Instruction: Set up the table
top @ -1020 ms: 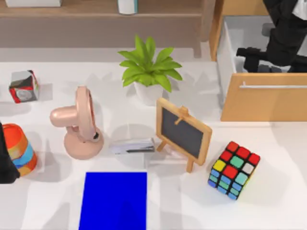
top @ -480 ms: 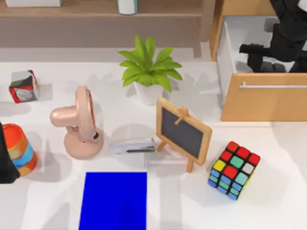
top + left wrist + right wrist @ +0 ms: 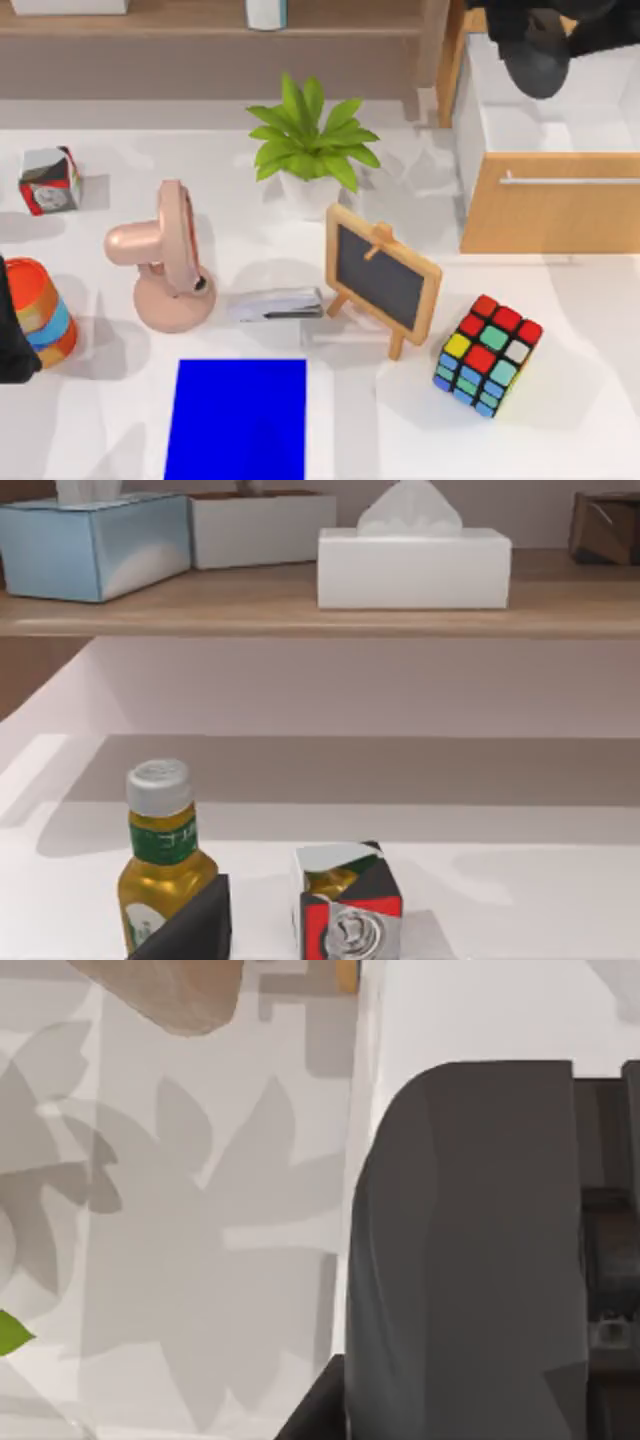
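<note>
The white table (image 3: 580, 440) carries a blue mat (image 3: 237, 418) at its front edge. At the back right, my right gripper (image 3: 535, 45) hangs above the open drawer (image 3: 560, 120) of the light-wood cabinet (image 3: 550, 205), shut on a dark grey rounded object (image 3: 540, 65). That object (image 3: 470, 1250) looms close in the right wrist view. My left arm (image 3: 10, 330) is parked at the table's left edge beside a striped orange cup (image 3: 42, 310); its gripper (image 3: 190, 930) pokes in low in the left wrist view.
Across the table stand a potted plant (image 3: 310, 150), a pink fan (image 3: 165, 255), a stapler (image 3: 275, 303), a small chalkboard (image 3: 382, 275), a Rubik's cube (image 3: 488, 353) and a red-grey cube (image 3: 48, 180). A yellow bottle (image 3: 160, 865) stands near that cube. Tissue boxes (image 3: 415, 555) line the shelf.
My right gripper has risen out of the drawer and moved toward the back with the dark object. The drawer's white inside now shows. The left arm has stayed still.
</note>
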Tool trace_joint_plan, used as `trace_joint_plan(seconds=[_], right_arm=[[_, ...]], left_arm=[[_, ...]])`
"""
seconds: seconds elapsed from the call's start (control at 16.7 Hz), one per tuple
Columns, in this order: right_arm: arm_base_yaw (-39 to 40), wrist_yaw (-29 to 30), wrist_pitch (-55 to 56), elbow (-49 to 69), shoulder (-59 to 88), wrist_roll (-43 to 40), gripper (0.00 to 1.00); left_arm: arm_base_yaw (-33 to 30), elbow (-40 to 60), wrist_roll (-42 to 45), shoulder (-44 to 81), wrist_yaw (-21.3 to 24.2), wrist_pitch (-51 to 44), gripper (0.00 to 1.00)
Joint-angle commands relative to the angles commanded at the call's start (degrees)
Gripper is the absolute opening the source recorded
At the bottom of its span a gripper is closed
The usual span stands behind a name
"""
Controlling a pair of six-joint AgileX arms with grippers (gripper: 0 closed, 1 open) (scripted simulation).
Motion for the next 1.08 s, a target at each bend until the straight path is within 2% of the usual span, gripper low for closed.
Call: trace_joint_plan(seconds=[0.24,0.48,0.78,1.08], right_arm=[[10.87,-1.85,0.13,3.59,-2.68,0.34,0.0],[22.62,-2.59,0.18,1.61,-3.22,7.04,0.0],[34.71,-0.98,0.75,-7.67,-0.91,26.13,0.0],[43.39,2.91,4.56,-17.42,4.29,45.16,0.0]], left_arm=[[0.0,0.0,0.0,0.0,0.0,0.0,1.0],[0.0,0.0,0.0,0.0,0.0,0.0,1.0],[0.0,0.0,0.0,0.0,0.0,0.0,1.0],[0.0,0.0,0.0,0.0,0.0,0.0,1.0]])
